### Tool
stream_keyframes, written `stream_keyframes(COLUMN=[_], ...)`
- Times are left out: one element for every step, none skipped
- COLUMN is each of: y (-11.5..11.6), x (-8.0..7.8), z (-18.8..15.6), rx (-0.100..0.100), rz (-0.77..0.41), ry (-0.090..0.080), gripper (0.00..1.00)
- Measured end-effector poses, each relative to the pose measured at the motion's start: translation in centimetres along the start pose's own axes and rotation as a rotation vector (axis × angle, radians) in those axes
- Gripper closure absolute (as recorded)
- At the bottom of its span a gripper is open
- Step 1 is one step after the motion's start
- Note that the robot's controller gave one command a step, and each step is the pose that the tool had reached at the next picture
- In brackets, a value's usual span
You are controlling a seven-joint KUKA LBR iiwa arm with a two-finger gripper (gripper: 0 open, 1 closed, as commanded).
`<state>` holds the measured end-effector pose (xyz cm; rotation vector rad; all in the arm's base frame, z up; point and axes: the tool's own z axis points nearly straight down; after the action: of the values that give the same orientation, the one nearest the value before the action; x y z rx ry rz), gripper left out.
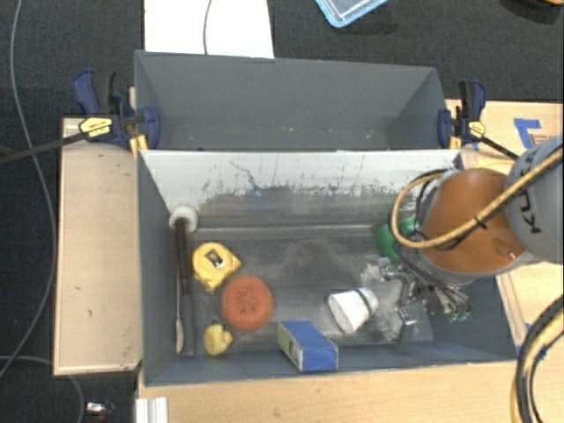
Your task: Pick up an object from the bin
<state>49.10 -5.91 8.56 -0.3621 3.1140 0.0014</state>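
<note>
White and tipped on its side, a small cup (351, 309) is the thing nearest the claw (398, 302). It lies just beside the claw at about 9 o'clock, taking 12 o'clock as the far wall of the grey bin (291, 95). Within the bin the cup sits toward 4 o'clock, near the front wall. Its long axis seems to run roughly from 9 to 3 o'clock, pointing at the claw rather than lying across it, though that is hard to read for certain. The claw is low in the bin, below the arm's orange wrist cover (467, 227). Whether it is open or closed I cannot tell, and I see nothing held in it. My judgement is that picking the cup would call for a short shift toward 9 o'clock before closing.

Counted:
- one white cup
- one blue block (307, 346), at 7 o'clock from the cup, near it but apart
- one orange round pad or ball (247, 302)
- two yellow things, a tape measure (211, 265) at 11 o'clock of the orange one and a small lump (216, 339) at 7 o'clock of it
- one long-handled brush (181, 280) along the 9 o'clock wall
- one green thing (388, 238), partly hidden by the arm, at 12 o'clock from the claw
</note>
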Motion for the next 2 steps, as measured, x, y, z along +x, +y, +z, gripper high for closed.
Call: stream_keyframes(y=[0.3,3.4], x=[0.2,-0.1], z=[-1.6,1.0], rx=[0.002,-0.001], rz=[-0.055,-0.106], ry=[-0.004,-0.001], gripper=[0.0,0.0])
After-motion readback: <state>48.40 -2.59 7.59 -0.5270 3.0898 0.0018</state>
